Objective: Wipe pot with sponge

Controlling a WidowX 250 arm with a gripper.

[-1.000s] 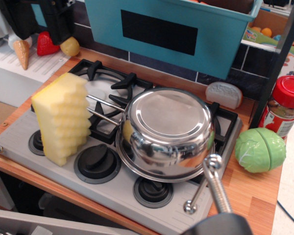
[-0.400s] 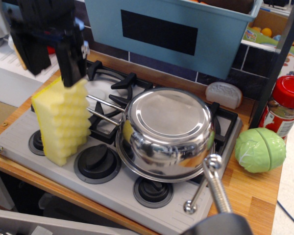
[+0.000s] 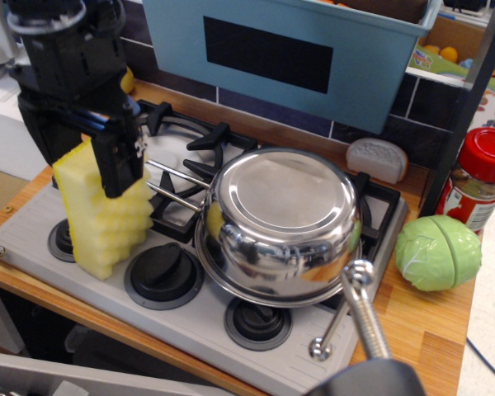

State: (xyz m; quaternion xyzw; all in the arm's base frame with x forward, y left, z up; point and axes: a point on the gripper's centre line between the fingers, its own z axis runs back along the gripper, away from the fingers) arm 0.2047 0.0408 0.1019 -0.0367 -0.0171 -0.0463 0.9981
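Note:
The shiny steel pot [image 3: 280, 219] lies upside down on the toy stove [image 3: 33, 219], its flat base facing up and its thin wire handle [image 3: 172, 186] pointing left. The pale yellow ridged sponge [image 3: 107, 223] stands on end on the stove's left side, just left of the handle. My black gripper [image 3: 82, 153] is down over the sponge's top. One finger [image 3: 120, 165] is in front of the sponge and the other is behind it at the left. The jaws look open around the sponge, and its upper part is hidden by them.
A green cabbage toy [image 3: 437, 252] and a red-lidded jar [image 3: 478, 177] stand to the right of the stove. A teal bin [image 3: 289, 49] hangs above the back. Black knobs [image 3: 163, 276] line the stove front. A grey lump [image 3: 377, 159] lies behind the pot, and a metal rod [image 3: 365, 309] stands in the foreground.
My gripper has come down from the upper left onto the sponge's top and now straddles it. The sponge and pot have not moved.

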